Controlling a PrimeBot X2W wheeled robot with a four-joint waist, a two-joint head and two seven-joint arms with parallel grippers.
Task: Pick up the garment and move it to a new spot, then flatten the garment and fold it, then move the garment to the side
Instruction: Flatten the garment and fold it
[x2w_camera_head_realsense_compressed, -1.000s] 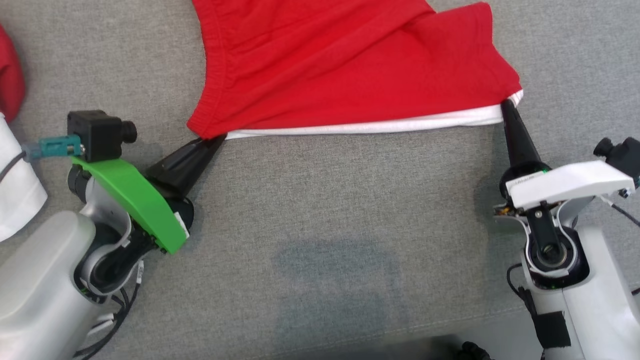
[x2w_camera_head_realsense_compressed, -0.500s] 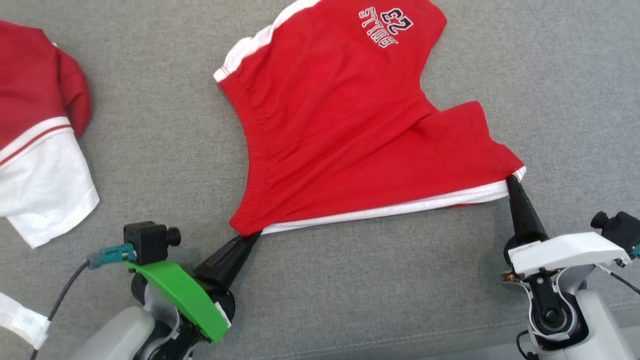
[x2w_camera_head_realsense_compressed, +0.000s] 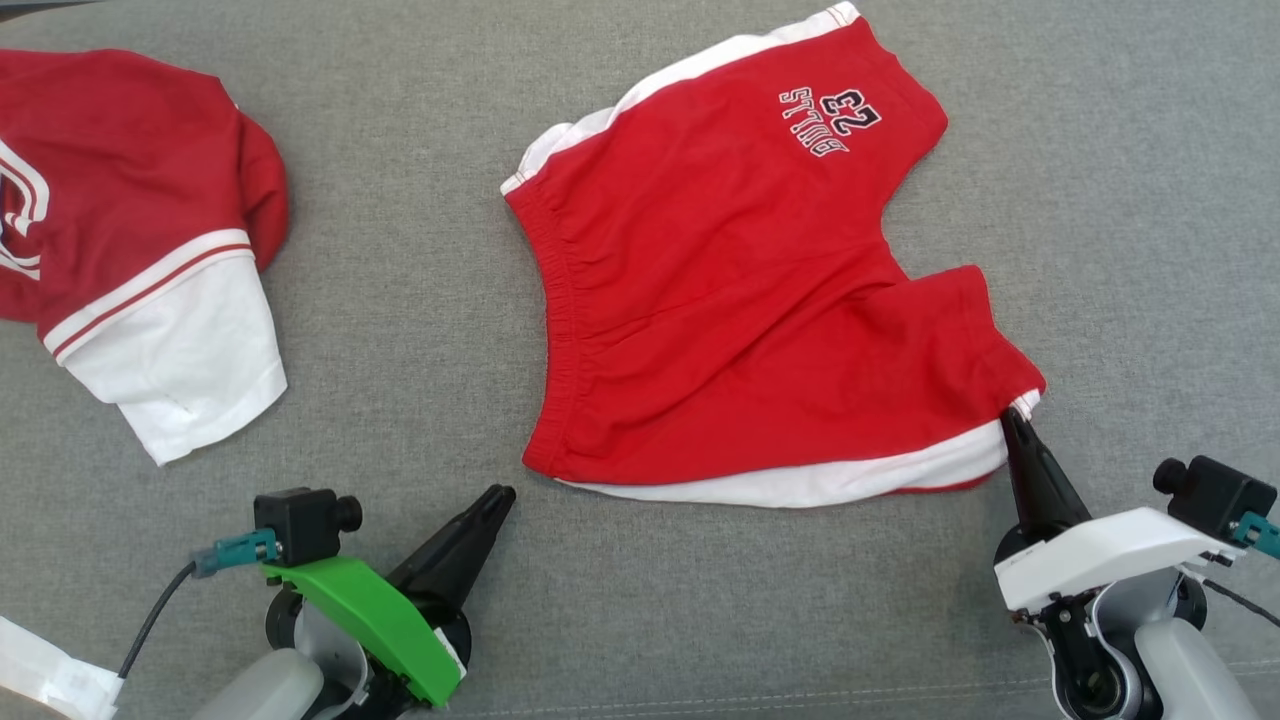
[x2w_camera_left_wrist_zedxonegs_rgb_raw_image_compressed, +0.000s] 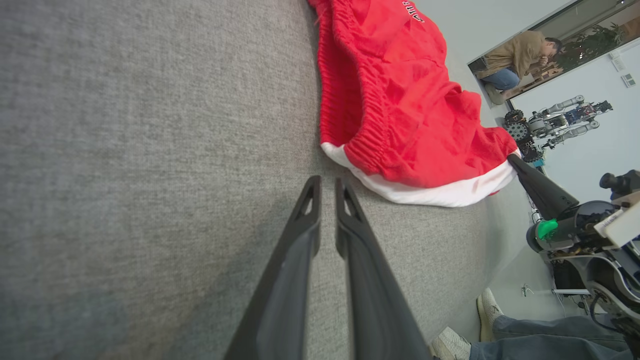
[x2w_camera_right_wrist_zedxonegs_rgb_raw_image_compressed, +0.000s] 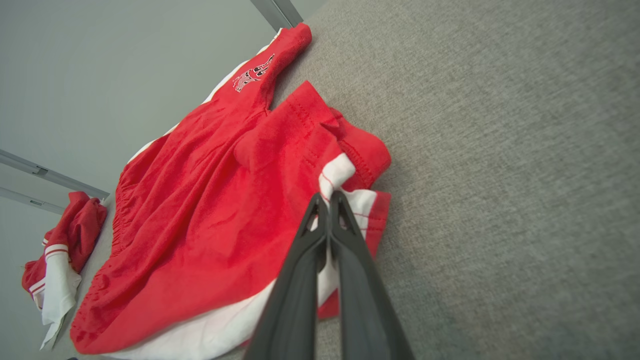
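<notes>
— Well, where are the shorts (x2w_camera_head_realsense_compressed: 740, 300)?
— On the grey cloth (x2w_camera_head_realsense_compressed: 400, 400); my right gripper (x2w_camera_head_realsense_compressed: 1008, 418) pinches one corner, left gripper (x2w_camera_head_realsense_compressed: 498, 495) slightly apart, empty. Pulling one-sided could bunch them.

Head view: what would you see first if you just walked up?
The big red shorts with black "BULLS 23" lettering, spread in the middle of the grey fabric surface. The right pincer pinches their lower right corner, while the left pincer sits free just off the lower left corner. A red T-shirt with a white sleeve lies at the far left.
</notes>
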